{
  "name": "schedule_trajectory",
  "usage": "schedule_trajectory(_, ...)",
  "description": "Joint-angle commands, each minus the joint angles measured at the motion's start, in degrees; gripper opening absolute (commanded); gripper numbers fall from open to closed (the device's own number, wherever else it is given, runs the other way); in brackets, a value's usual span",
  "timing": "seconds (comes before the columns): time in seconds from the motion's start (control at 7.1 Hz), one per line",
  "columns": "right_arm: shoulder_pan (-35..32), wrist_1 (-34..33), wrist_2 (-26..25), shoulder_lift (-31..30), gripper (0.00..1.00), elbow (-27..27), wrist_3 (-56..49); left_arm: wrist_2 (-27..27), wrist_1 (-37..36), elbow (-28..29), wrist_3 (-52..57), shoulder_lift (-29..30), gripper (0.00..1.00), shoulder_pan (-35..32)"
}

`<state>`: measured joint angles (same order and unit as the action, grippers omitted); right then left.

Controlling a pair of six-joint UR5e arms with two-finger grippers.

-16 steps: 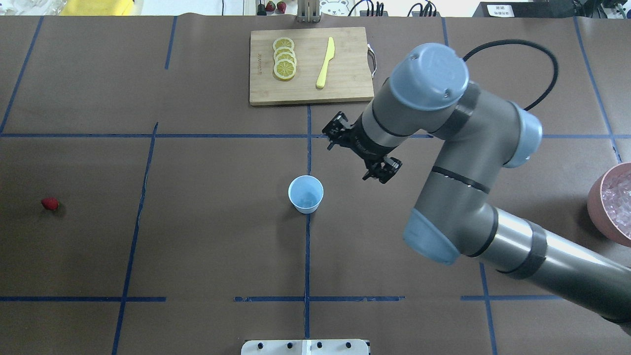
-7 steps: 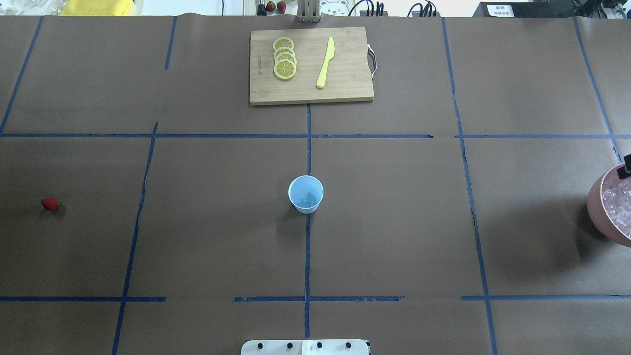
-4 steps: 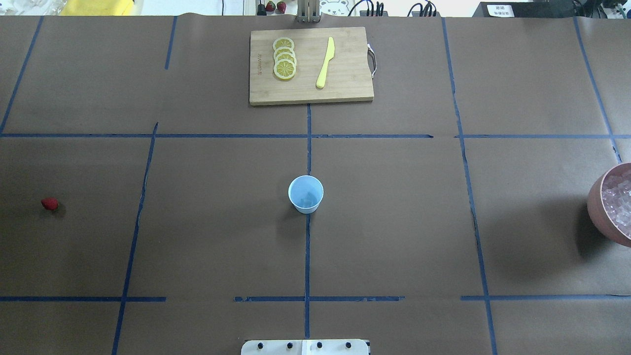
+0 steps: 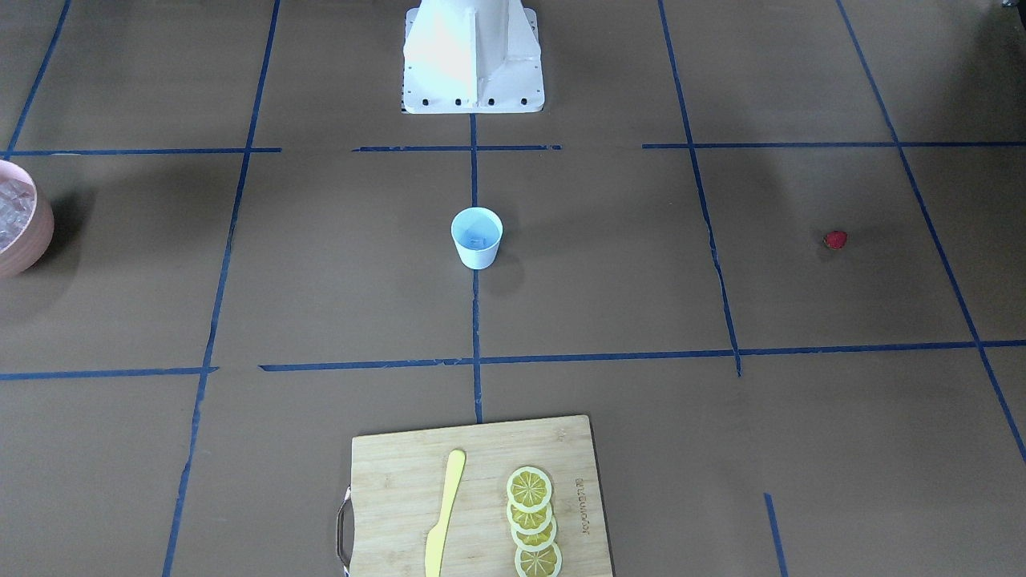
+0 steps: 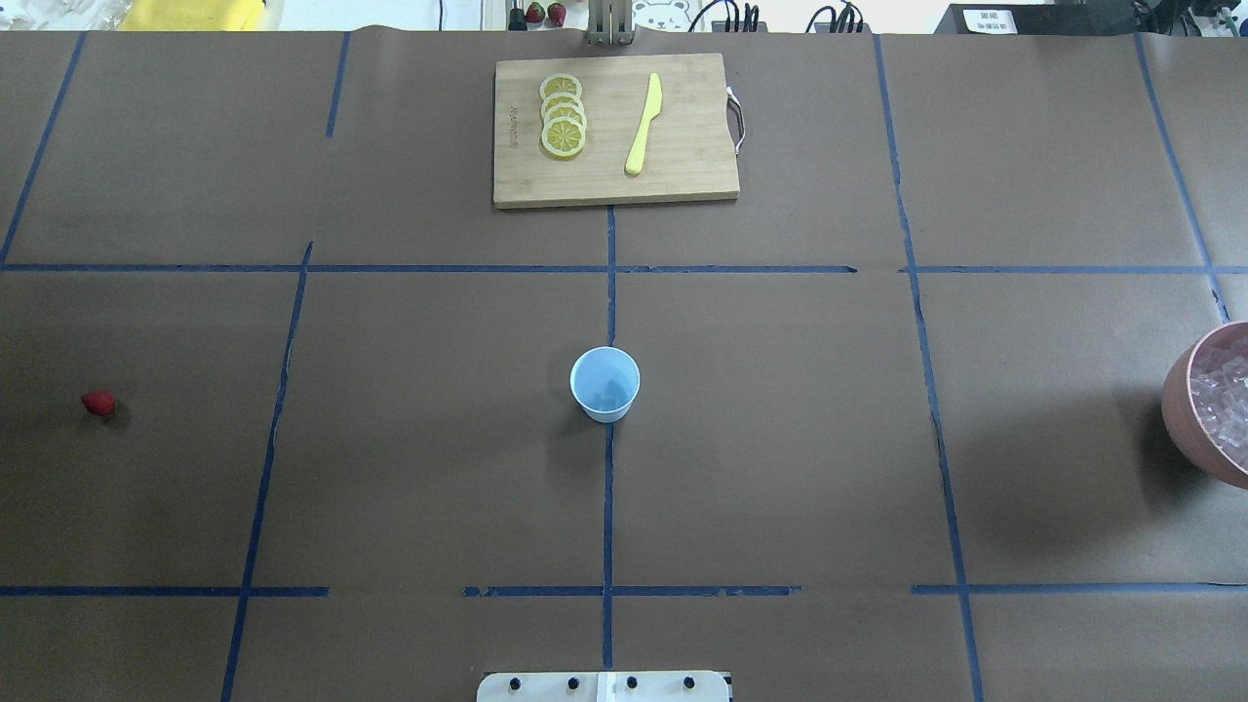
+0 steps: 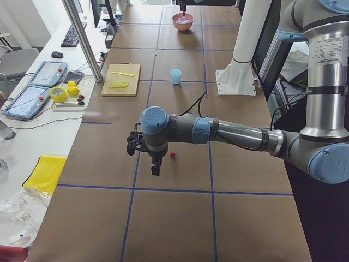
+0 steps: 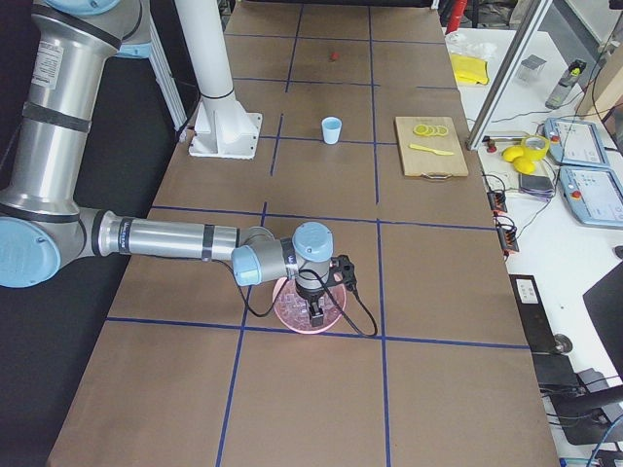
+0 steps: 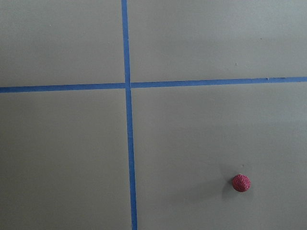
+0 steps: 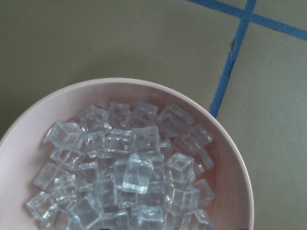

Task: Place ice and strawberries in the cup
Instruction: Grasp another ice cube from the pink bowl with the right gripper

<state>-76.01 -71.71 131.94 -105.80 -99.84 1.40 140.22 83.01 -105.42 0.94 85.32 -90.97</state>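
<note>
The pale blue cup [image 5: 604, 383] stands upright at the table's middle and also shows in the front view [image 4: 476, 237]; a faint clear shape lies at its bottom. The red strawberry [image 5: 98, 403] lies alone far left; the left wrist view shows it [image 8: 241, 183] at lower right. In the exterior left view my left gripper [image 6: 154, 167] hangs just beside the strawberry [image 6: 173, 155]. Ice cubes [image 9: 136, 172] fill the pink bowl [image 9: 237, 172]. In the exterior right view my right gripper [image 7: 316, 313] hangs over that bowl [image 7: 287, 313]. Both grippers are open.
A wooden cutting board [image 5: 682, 146] at the far middle carries lemon slices [image 5: 563, 117] and a yellow knife [image 5: 643, 125]. The pink bowl [image 5: 1180, 409] sits at the right edge of the top view. The robot's white base [image 4: 471, 56] stands at the near edge.
The right arm, beside the cup 2.3 s ago, has swung right and left the overhead view. The cup, strawberry and bowl have not moved.
</note>
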Motion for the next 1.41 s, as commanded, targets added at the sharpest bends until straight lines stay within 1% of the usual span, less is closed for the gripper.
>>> schedule_trajectory(0.0, 0.1, 1.0, 0.3, 0.1, 0.88, -0.5, 2.6, 0.1, 0.0, -0.2, 0.0, -0.1, 1.0, 0.0)
schedule_trajectory(0.42, 0.6, 0.7, 0.6, -0.1, 0.87, -0.2, 3.2, 0.2, 0.1, 0.0, 0.0, -0.1, 1.0, 0.0)
schedule_trajectory(0.7, 2.1, 1.0, 2.2, 0.1, 0.87, 0.3, 6.1, 0.2, 0.1, 0.0, 0.0, -0.1, 1.0, 0.0)
schedule_trajectory(0.84, 2.2, 0.9, 2.2, 0.0, 0.87, 0.5, 6.1, 0.1, 0.1, 0.0, 0.0, -0.1, 1.0, 0.0)
schedule_trajectory(0.99, 2.7, 1.0, 2.2, 0.0, 0.87, 1.7, 6.1, 0.2, 0.1, 0.0, 0.0, -0.1, 1.0, 0.0)
schedule_trajectory(1.13, 3.0, 1.0, 2.2, 0.1, 0.84, 1.8, 6.4, 0.2, 0.1, 0.0, 0.0, -0.2, 1.0, 0.0)
schedule_trajectory(1.27, 3.5, 1.0, 2.2, 0.3, 0.75, 1.8, 7.6, 0.1, 0.1, 0.0, 0.1, -0.2, 1.0, 0.0)
